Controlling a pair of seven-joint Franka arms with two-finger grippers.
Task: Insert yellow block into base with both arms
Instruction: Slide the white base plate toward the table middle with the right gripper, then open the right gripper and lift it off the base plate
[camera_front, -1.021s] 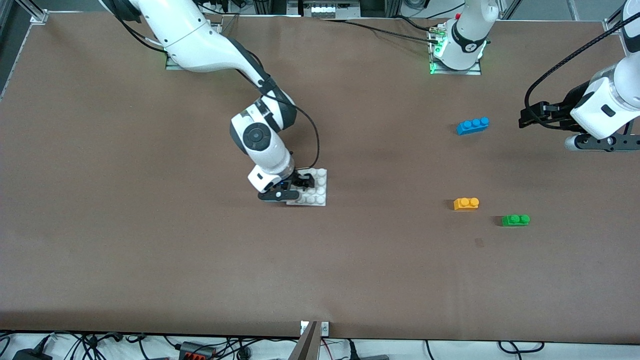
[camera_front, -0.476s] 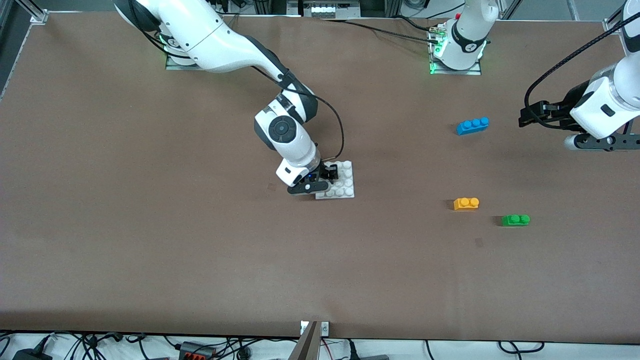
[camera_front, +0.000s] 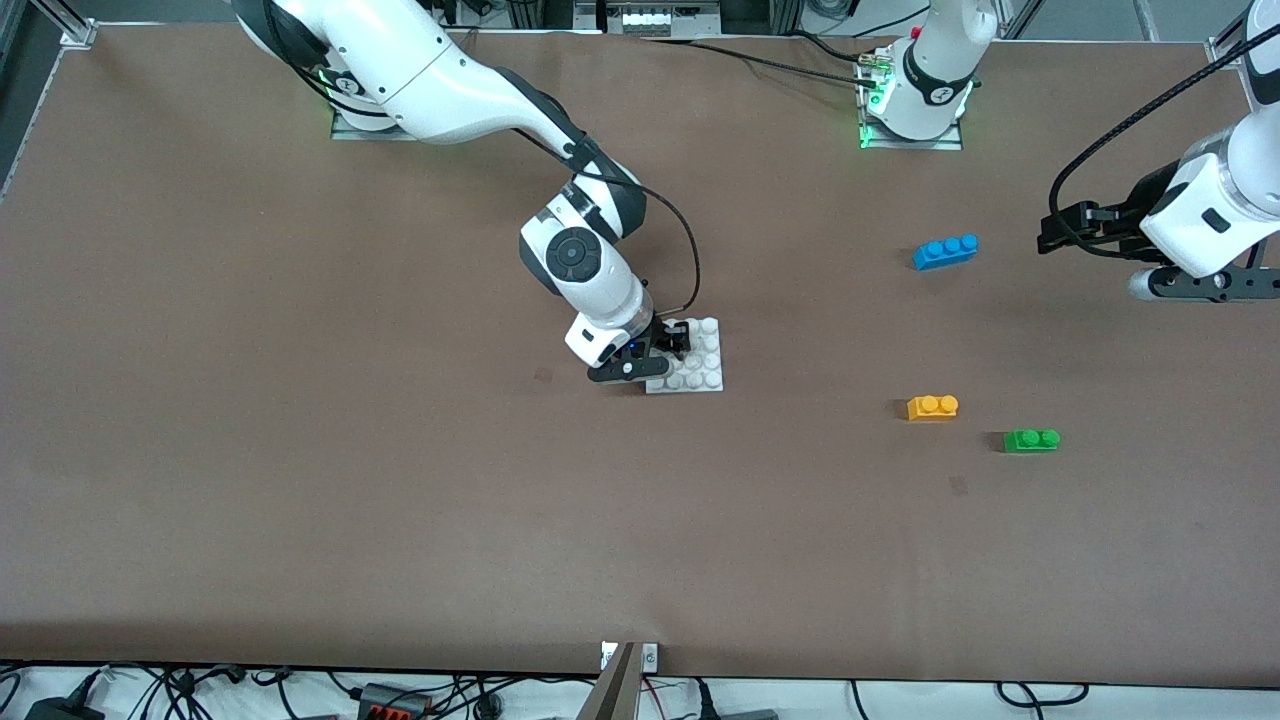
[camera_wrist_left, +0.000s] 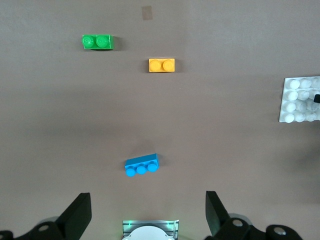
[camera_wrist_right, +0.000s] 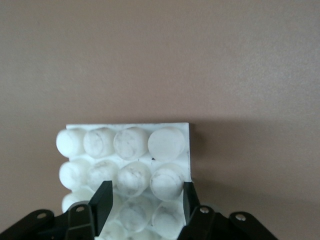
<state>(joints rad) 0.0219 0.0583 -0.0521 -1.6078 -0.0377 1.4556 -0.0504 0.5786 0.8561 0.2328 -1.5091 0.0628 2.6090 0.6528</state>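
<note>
— Where's the yellow block (camera_front: 932, 407)?

— Flat on the brown table (camera_front: 300, 480), studs up, toward the left arm's end from the base (camera_front: 697, 370) and a little nearer the front camera than it. Nothing touches it.

— What's around the block?

— The green brick (camera_front: 1031, 440) sits near it, slightly nearer the camera and closer to the left arm's end. The blue brick (camera_front: 945, 251) lies well apart from the block, farther from the camera. Cables run along the table's edge by the camera.

— And the base?

— About mid-table, well apart from the block. The right gripper (camera_front: 668, 350) is down on it, its fingers (camera_wrist_right: 104, 202) closed around studs at the plate's edge.

— The left gripper (camera_front: 1062, 229)?

— It waits in the air over the left arm's end of the table, past the blue brick from the base, fingers (camera_wrist_left: 79, 216) spread wide and holding nothing.
</note>
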